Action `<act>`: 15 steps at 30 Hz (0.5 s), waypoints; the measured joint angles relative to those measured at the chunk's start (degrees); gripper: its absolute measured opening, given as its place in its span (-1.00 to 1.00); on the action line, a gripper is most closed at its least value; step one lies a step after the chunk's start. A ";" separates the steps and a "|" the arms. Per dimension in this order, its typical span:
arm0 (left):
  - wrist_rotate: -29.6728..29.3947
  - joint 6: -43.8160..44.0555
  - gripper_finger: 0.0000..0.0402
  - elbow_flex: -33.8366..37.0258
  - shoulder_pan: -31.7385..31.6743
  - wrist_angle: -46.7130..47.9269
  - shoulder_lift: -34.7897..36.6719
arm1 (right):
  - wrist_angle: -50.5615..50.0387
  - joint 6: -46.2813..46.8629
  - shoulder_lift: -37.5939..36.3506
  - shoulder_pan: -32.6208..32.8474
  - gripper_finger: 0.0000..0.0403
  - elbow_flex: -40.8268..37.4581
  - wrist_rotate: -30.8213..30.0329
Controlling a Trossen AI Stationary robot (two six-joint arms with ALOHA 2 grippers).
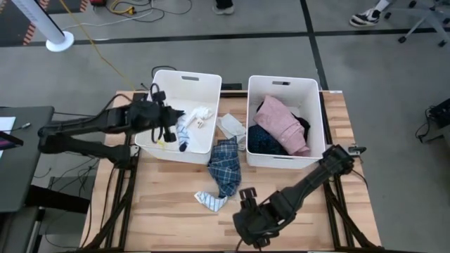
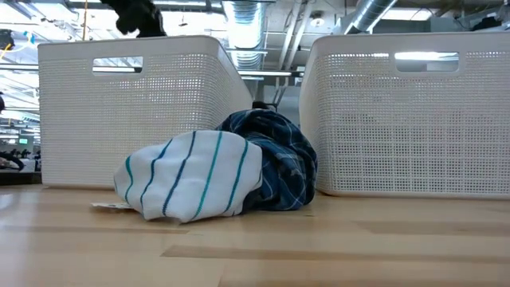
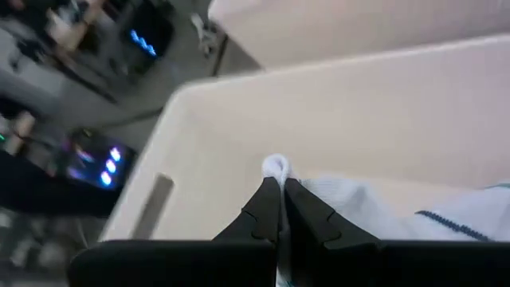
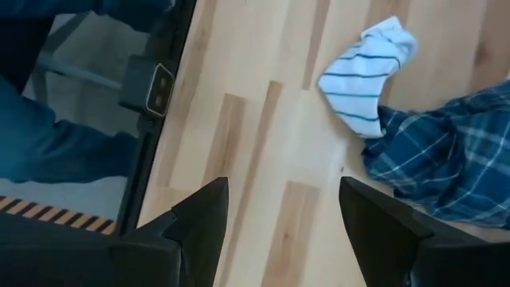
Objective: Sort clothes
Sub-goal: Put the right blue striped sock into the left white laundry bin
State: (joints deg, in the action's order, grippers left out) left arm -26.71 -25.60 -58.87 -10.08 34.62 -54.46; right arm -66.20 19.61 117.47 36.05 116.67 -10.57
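Now the left gripper (image 3: 280, 209) pinches a white sock (image 3: 351, 209) above the left tub (image 1: 180, 83); two tubs stand there. Right gripper (image 4: 283, 219) gapes empty over bare table (image 1: 169, 211), near the striped sock (image 4: 365, 73) and plaid garment (image 1: 226, 163).

**Inventory by kind**

Two white tubs on one wooden worktop (image 1: 162, 211): left tub (image 1: 204, 84), right tub (image 1: 313, 91). Two dark arms, one end effector each: left end effector (image 1: 169, 130) over the left tub, pinched on a white sock (image 3: 275, 167); right end effector (image 1: 253, 218) over the worktop, fingers apart. Three garments counted in the right tub: pink (image 1: 281, 123), navy dotted (image 1: 264, 140), black (image 1: 302, 125). One blue plaid garment (image 1: 226, 165) and one blue-white striped sock (image 1: 209, 202) on the worktop. One pale garment (image 1: 232, 126) between the tubs.
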 joint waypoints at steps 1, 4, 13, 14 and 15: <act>1.23 0.87 -1.00 0.00 -1.45 1.31 -0.43 | 0.40 0.38 -0.04 0.00 0.26 -0.44 -0.02; 4.98 2.77 -1.00 0.02 -5.14 3.88 -2.68 | 0.47 1.79 -0.03 0.56 0.26 -1.16 -0.02; 8.52 4.25 -0.99 0.02 -9.27 5.78 -11.61 | 2.98 3.75 -0.05 2.03 0.26 -3.73 -0.02; 8.53 4.24 -0.98 0.02 -9.47 5.79 -12.52 | 2.94 4.14 -0.07 2.28 0.26 -3.98 -0.02; 8.56 4.20 -0.97 0.02 -9.66 5.80 -13.39 | 3.08 4.43 -0.05 2.41 0.26 -4.35 -0.02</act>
State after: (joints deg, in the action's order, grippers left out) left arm -18.16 -21.40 -58.85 -19.73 40.42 -67.84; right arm -63.12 24.05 117.42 38.46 112.31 -10.59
